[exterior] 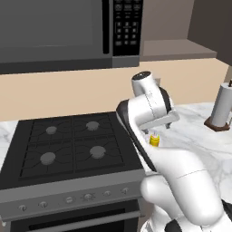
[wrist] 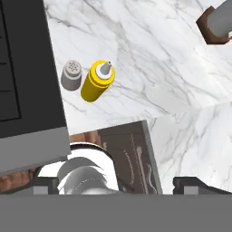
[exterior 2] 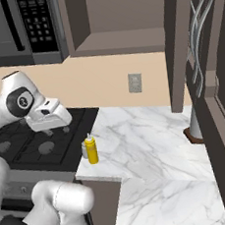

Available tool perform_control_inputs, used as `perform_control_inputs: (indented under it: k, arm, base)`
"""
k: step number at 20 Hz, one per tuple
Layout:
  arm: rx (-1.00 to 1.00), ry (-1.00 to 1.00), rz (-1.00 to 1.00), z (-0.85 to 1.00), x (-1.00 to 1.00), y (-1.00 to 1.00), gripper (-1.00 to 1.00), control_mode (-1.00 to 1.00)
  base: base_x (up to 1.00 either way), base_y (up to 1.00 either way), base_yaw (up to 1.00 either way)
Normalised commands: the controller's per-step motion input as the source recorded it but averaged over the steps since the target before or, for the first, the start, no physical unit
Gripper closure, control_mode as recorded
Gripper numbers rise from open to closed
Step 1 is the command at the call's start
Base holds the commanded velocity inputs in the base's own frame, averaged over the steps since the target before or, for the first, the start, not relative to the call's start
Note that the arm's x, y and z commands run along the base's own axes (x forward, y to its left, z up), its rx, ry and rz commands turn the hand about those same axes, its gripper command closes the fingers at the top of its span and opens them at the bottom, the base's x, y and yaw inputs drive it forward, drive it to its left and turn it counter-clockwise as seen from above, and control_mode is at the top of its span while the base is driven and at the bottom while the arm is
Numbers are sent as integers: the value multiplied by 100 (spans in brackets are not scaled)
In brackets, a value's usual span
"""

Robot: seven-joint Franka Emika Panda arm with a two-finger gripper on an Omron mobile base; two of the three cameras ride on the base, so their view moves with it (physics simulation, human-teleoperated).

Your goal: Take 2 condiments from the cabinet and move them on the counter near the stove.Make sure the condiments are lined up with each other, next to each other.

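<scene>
Left base view: yellow bottle [exterior: 154, 141] half behind arm.

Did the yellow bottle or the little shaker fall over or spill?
No. The yellow bottle and the little shaker both stand upright, side by side on the counter beside the stove. Nothing looks spilled or broken.
</scene>
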Motion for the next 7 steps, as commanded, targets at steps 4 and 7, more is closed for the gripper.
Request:
perform_control_inputs:
  k: [4,7]
  arm:
    - [8,-64,5,0,-51,0,-100,-100]
    - [16,-55,11,7,-29,0,-100,-100]
  base:
    - [0,0,0]
    - [0,0,0]
